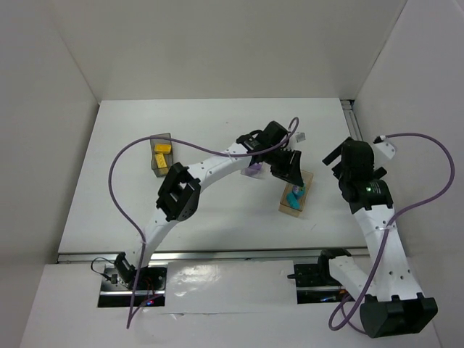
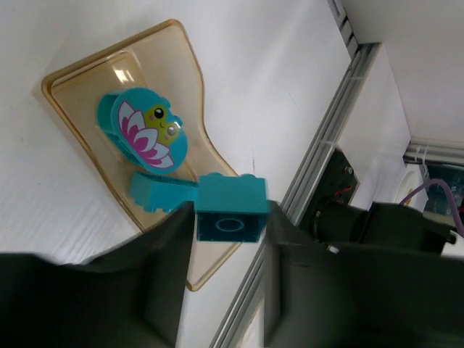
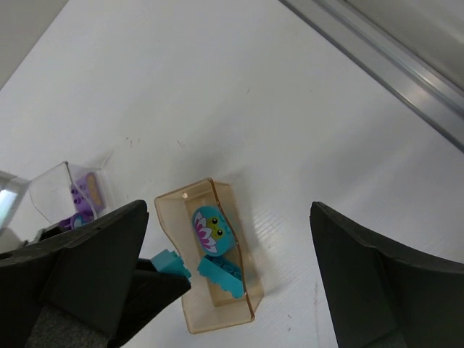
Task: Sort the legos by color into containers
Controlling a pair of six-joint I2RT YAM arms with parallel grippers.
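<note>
My left gripper is opening around a teal lego between its fingertips just above the near end of the amber-tan container. In that container lie a rounded teal lego with a flower face and a teal brick. In the right wrist view that lego hangs at the amber container's left edge. My right gripper stands wide open to the right of it, holding nothing. From the top, the left gripper covers only part of the amber container, with the right gripper beside it.
A clear container with purple legos sits just left of the amber one. A dark grey container with yellow legos stands at the far left. A metal rail runs along the table's edge.
</note>
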